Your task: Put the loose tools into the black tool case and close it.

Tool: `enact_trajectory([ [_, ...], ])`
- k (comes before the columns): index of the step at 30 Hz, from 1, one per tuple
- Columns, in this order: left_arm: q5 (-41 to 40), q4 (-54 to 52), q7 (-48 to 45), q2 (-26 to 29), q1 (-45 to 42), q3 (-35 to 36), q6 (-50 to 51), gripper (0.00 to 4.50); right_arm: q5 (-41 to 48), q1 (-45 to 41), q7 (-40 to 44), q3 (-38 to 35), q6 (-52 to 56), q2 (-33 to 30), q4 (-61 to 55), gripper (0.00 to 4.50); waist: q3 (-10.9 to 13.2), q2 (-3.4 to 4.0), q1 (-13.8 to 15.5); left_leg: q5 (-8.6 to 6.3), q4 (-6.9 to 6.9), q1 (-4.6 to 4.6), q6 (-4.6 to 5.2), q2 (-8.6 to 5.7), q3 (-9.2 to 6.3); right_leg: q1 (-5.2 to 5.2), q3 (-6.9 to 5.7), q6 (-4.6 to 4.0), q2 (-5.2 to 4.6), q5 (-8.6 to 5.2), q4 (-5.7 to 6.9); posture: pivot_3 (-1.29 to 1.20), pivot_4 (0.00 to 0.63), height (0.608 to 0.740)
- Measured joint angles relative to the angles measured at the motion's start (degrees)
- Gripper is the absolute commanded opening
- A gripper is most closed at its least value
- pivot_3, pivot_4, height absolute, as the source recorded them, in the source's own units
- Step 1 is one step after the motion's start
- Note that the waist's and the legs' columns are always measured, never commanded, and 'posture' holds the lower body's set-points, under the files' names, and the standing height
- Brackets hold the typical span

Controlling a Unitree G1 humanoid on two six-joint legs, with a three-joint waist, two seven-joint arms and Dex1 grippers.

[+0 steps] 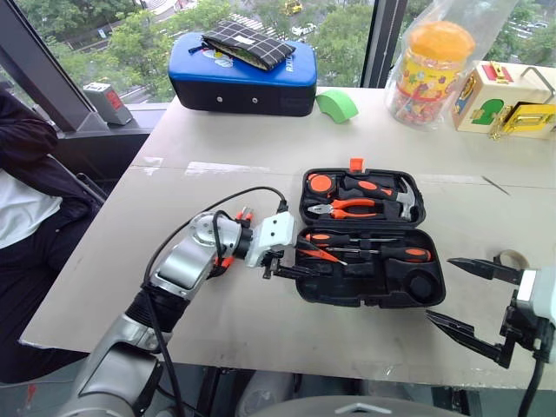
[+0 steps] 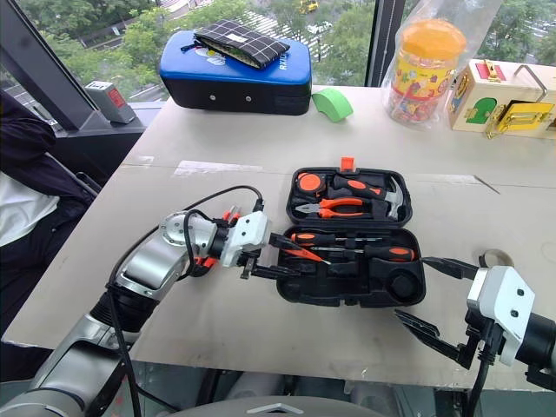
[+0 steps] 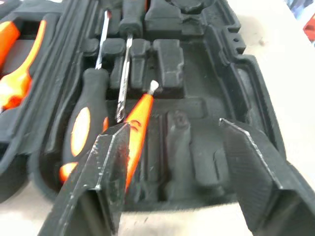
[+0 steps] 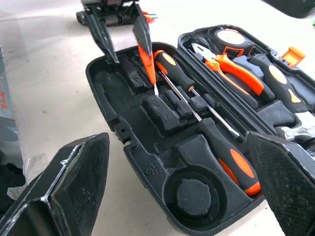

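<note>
The right gripper (image 1: 473, 302) hangs at the table's near edge (image 1: 261, 352), jaws spread wide and empty, just right of the black tool case (image 1: 369, 287). The left gripper (image 3: 172, 162) sits over the case's left end, jaws parted; the small orange tester screwdriver (image 3: 138, 128) lies slanted against one finger (image 3: 106, 172), though whether it is gripped is unclear. An orange-and-black tool lies left of the case. The case lies open mid-table, two orange-and-black screwdrivers (image 1: 373, 248) in its near half, pliers (image 1: 347, 208) and a hammer (image 1: 387, 189) in the lid.
</note>
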Motion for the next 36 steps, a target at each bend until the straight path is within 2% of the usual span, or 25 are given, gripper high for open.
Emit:
enact_trajectory([
  [6,0.0,-0.4,0.4,0.4,-0.6,0.6,1.0,2.61,-0.3,-0.5,-0.7,0.3,0.0,0.0,0.0,4.50,0.0,-0.02,0.1,0.00,0.00,0.00,0.00,0.00,-0.01,0.00,-0.01,0.00,0.00,0.00,0.00,0.00,0.150,0.740],
  [13,-0.5,0.1,-0.1,-0.1,-6.5,0.7,2.2,2.61,-0.8,-2.0,-1.1,1.2,0.2,-0.1,0.0,4.50,0.0,-0.03,0.1,0.00,0.01,-0.02,-0.01,-0.01,-0.01,0.00,-0.01,0.00,0.02,0.00,0.01,0.00,0.150,0.740],
  [17,2.0,2.9,-2.3,-0.1,-10.5,-0.3,-0.9,2.61,-1.0,-1.8,-1.2,1.7,0.2,0.0,0.0,4.50,0.0,-0.03,0.0,0.06,0.01,-0.02,-0.11,-0.01,0.00,0.00,-0.02,0.00,0.03,0.00,0.03,0.00,0.150,0.740],
  [26,7.4,17.9,-10.0,-1.9,-20.7,-4.5,-10.3,2.61,-1.3,-1.9,-1.8,2.5,0.1,0.4,0.0,4.50,0.1,-0.11,-0.1,0.04,0.04,-0.03,-0.05,-0.04,0.00,0.01,-0.05,0.01,0.05,0.00,0.05,0.00,0.150,0.740],
  [31,11.4,28.4,-14.5,-4.1,-24.8,-7.7,-19.6,2.61,-1.5,-1.8,-2.3,2.7,0.1,0.6,-0.3,4.50,0.1,-0.15,-0.7,0.06,0.04,-0.05,-0.09,-0.05,-0.05,0.00,-0.09,0.02,0.07,-0.01,0.07,0.00,0.150,0.740],
  [32,12.4,30.5,-15.4,-4.5,-25.6,-8.4,-21.6,2.09,-1.6,-1.6,-2.5,2.7,0.1,0.7,-0.6,4.50,0.1,-0.16,-0.9,0.06,0.05,-0.05,-0.09,-0.04,-0.06,0.01,-0.10,0.02,0.07,-0.01,0.08,0.00,0.150,0.740],
  [35,13.3,33.0,-17.7,-5.0,-26.7,-8.8,-23.9,1.07,-1.7,-0.6,-2.8,2.7,0.1,1.1,-1.6,4.50,0.1,-0.18,-1.3,0.04,0.05,-0.05,-0.06,-0.04,-0.07,0.00,-0.10,0.03,0.07,-0.01,0.10,0.00,0.150,0.740],
  [36,13.3,33.2,-18.2,-5.0,-26.9,-8.9,-24.5,0.52,-1.7,-0.4,-2.9,2.7,0.1,1.2,-1.7,4.50,0.1,-0.17,-1.3,0.04,0.05,-0.04,-0.06,-0.04,-0.06,0.00,-0.10,0.03,0.07,-0.01,0.10,0.00,0.150,0.740],
])
